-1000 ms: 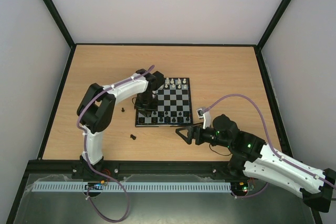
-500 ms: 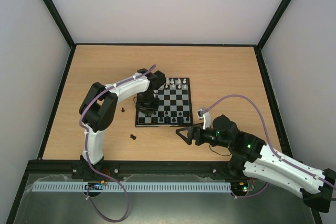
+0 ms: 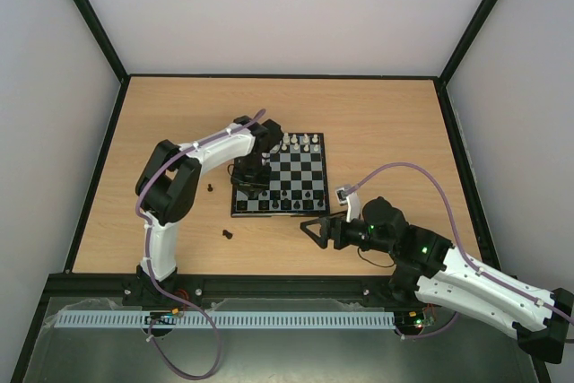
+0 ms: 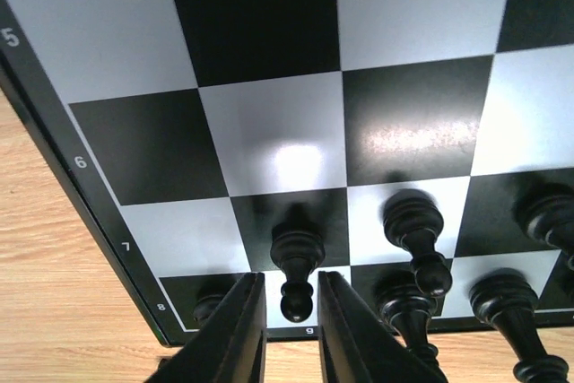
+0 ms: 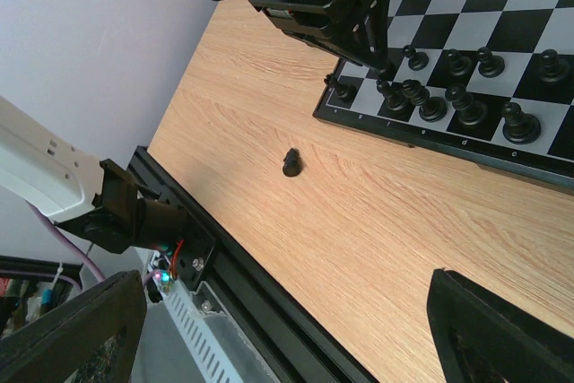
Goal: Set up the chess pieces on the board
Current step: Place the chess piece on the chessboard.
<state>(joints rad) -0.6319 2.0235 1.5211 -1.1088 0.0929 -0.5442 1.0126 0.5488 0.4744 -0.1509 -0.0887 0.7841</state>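
wooden table (image 3: 377, 114), pale grain, matte, is filling the top view w/ black rails round it. chessboard (image 3: 300, 172) is lying flat near the centre: small, square, glossy black & pale grey checks, thin black frame w/ printed nos.

right gripper (image 3: 311, 227) is hovering over bare wood just off the board's near right corner, jaws standing wide, nothing btwn them. left gripper (image 4: 291, 334) is pointing down at the board's near left corner, fingers (image 4: 242, 329) narrow, straddling a black pawn (image 4: 296, 262) standing upright on a dark square; can't tell whether the pads are touching it.

black pieces (image 5: 448, 100) are standing in the near rows, white pieces (image 3: 300, 143) along the far edge. two stray black pieces (image 3: 227, 234) are lying on the wood left of the board, apart from it.

handling, as a judgement: pieces are looking tiny, light, hard & shiny, prob. slippery & easy to tip. turned shape: round head, thin neck, wider foot. best hold is prob. from above, across the neck under the head, minding close neighbours.
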